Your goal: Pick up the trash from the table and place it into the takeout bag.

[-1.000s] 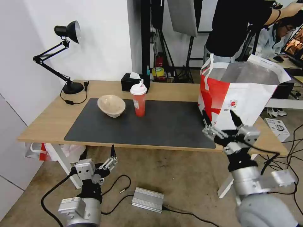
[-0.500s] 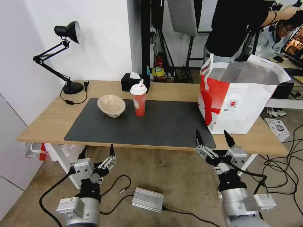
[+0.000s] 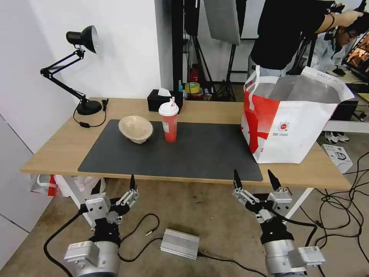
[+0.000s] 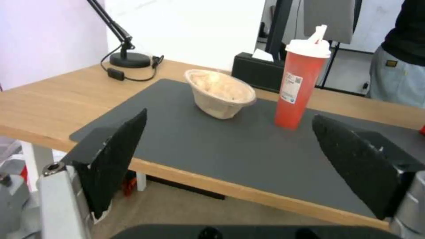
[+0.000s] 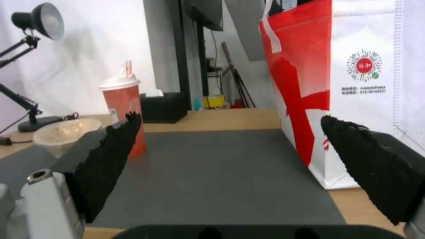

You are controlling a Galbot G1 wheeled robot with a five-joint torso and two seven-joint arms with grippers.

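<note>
— Where are the grippers?
— The left gripper (image 3: 114,189) hangs in front of the surface's (image 3: 50,154) front edge near its left end, jaws spread, empty; the right gripper (image 3: 255,182) hangs in front of the front edge towards the right end, jaws also apart, empty.
— And the trash?
— The paper-pulp bowl (image 3: 135,129) lies tilted on the dark mat (image 3: 192,154) beside the upright red drink cup (image 3: 169,122); the takeout bag (image 3: 286,117) stands open at the right end.

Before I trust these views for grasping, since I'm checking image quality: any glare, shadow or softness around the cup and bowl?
Head view: even light, the cup and bowl crisp, faint shadows on the mat. Left wrist view: softer, the bowl's inside washed out. Right wrist view: the bag bright, the near fingertips dark and featureless.
</note>
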